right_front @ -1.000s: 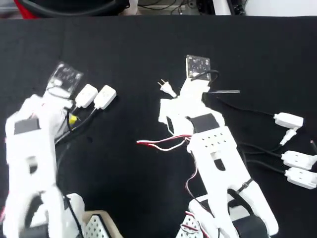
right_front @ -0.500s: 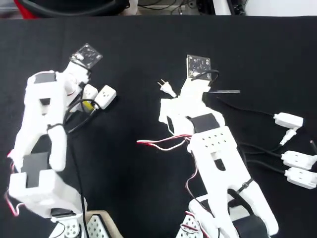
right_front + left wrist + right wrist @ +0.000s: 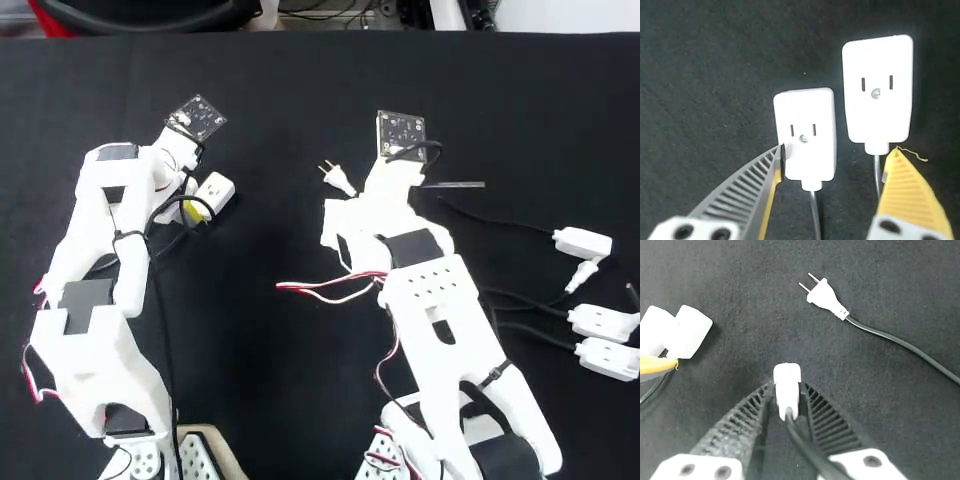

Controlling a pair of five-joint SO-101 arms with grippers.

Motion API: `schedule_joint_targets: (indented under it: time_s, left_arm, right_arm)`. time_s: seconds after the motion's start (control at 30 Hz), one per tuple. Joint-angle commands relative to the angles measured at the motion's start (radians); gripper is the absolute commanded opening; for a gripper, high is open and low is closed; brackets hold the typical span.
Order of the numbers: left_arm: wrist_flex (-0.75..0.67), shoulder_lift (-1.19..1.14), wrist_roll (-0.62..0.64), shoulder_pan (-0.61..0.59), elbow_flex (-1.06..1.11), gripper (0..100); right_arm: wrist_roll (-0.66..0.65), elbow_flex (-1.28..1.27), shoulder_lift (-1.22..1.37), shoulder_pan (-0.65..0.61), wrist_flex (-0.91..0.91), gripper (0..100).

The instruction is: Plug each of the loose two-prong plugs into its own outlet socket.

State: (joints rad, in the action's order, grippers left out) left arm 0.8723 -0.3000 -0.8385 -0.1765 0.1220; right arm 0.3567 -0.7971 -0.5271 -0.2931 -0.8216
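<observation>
Two white outlet sockets lie side by side at the table's left, the nearer socket (image 3: 805, 134) and the farther socket (image 3: 878, 95) (image 3: 215, 190). My left gripper (image 3: 837, 152) (image 3: 187, 207) is open around the nearer socket, its grey finger (image 3: 755, 175) against the socket's side and its yellow finger (image 3: 902, 185) below the farther one. My right gripper (image 3: 787, 386) is shut on a small white plug (image 3: 787, 387) with a black cord, at mid table. A loose two-prong plug (image 3: 824, 297) (image 3: 338, 178) lies just beyond it, prongs pointing away.
At the right edge lie a white socket (image 3: 582, 241), a small plug (image 3: 580, 272) and two more sockets (image 3: 600, 322) (image 3: 608, 358) on black cords. Red and white wires (image 3: 325, 290) trail beside the right arm (image 3: 420, 260).
The left arm has swung in from the left edge toward the pair of sockets, and its gripper now covers one of them. The right arm has not moved.
</observation>
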Motion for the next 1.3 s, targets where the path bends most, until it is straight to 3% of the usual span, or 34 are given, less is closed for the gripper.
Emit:
schedule_joint_targets:
  time_s: [0.0,0.37,0.63,0.83,1.03,1.27]
  left_arm:
    - [-0.017,0.002,0.008,0.01,-0.05,32]
    - [-0.058,-0.009,0.012,0.008,-0.041,32]
    - [-0.049,-0.175,0.011,-0.005,-0.137,32]
    - [0.126,-0.256,0.011,-0.021,-0.318,30]
    - [0.359,-0.261,0.023,-0.01,-0.476,4]
    - [0.56,-0.261,0.049,-0.008,-0.622,3]
  right_arm:
    - [-0.009,0.042,0.002,0.015,0.002,1.2]
    - [-0.009,0.041,0.002,0.015,0.002,1.2]
    - [-0.009,0.041,0.002,0.015,0.002,1.2]
    - [-0.009,0.041,0.002,0.015,0.002,1.2]
    - [-0.009,0.041,0.002,0.017,0.002,1.2]
    - [-0.009,0.041,0.002,0.017,0.002,1.2]
